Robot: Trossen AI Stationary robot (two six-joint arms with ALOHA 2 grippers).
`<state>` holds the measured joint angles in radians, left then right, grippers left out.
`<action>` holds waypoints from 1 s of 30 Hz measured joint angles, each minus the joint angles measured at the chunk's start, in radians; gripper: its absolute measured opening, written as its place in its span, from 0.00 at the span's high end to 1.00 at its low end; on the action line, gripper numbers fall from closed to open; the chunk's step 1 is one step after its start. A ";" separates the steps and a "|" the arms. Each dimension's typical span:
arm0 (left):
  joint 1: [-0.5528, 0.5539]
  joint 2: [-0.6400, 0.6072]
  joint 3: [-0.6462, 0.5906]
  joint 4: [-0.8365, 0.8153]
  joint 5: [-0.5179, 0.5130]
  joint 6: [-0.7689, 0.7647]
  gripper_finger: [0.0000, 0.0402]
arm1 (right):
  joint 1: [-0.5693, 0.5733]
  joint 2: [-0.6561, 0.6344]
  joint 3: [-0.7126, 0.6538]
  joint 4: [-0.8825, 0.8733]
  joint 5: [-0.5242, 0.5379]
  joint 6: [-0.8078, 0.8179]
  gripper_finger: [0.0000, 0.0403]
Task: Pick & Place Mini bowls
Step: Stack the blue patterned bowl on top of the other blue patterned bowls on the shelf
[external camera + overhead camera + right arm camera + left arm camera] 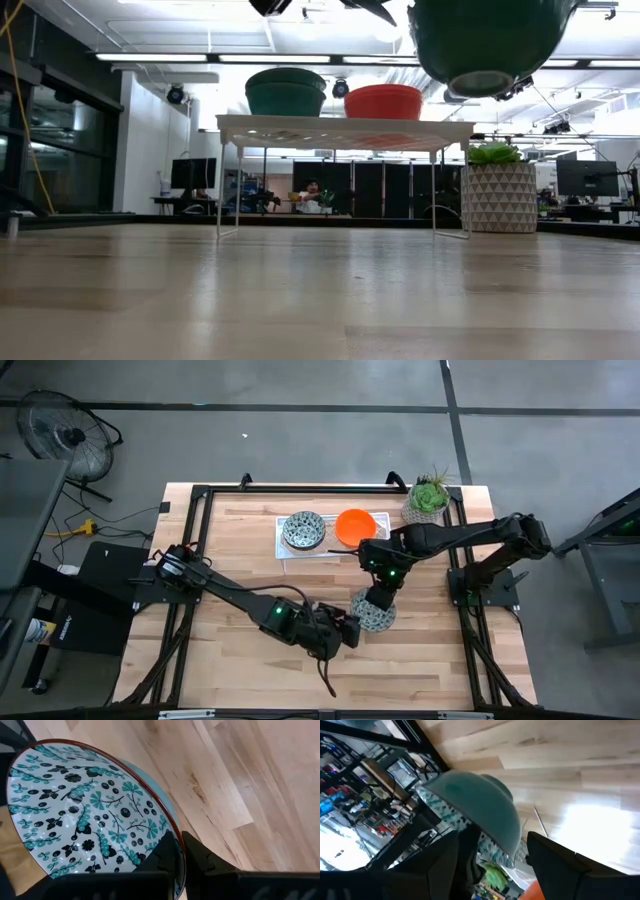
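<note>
Your right gripper [378, 603] pinches the rim of a patterned mini bowl [372, 610], fingers pressed together on its edge, and the bowl hangs in the air above the near middle of the table [240, 540]; the low view shows its dark underside well clear of the wood. The left gripper [345, 632] waits just to the left of that bowl, fingers spread, holding nothing. At the far side stands a white rack [285, 548] with another patterned bowl [303, 529] and an orange bowl [355, 526] already on it, and a potted plant [428, 500] just right of it.

Judging from this, you are mid-carry. Keep the rim pinch steady, since a grip on one edge lets the bowl swing. If the rack is your goal, lift above its top before you travel, steer clear of the left gripper, and lower onto a bare part of the rack rather than onto the seated bowls.
</note>
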<state>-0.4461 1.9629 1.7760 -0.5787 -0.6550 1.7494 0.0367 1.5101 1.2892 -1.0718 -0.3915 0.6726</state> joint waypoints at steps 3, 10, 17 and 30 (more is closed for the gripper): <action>0.008 0.000 0.000 0.015 0.030 -0.001 0.42 | 0.000 0.000 0.000 0.009 -0.005 0.000 1.00; 0.016 0.000 0.000 0.008 0.084 -0.025 0.42 | 0.000 0.000 0.000 0.032 -0.017 0.000 1.00; 0.037 0.000 0.000 -0.014 0.120 -0.106 0.43 | 0.000 0.000 0.000 0.048 -0.024 -0.011 1.00; 0.063 0.002 -0.001 -0.042 0.127 -0.148 0.87 | 0.000 0.000 0.000 0.045 -0.020 0.002 1.00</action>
<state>-0.3834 1.9650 1.7753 -0.6211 -0.5276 1.6013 0.0372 1.5099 1.2892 -1.0266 -0.4116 0.6750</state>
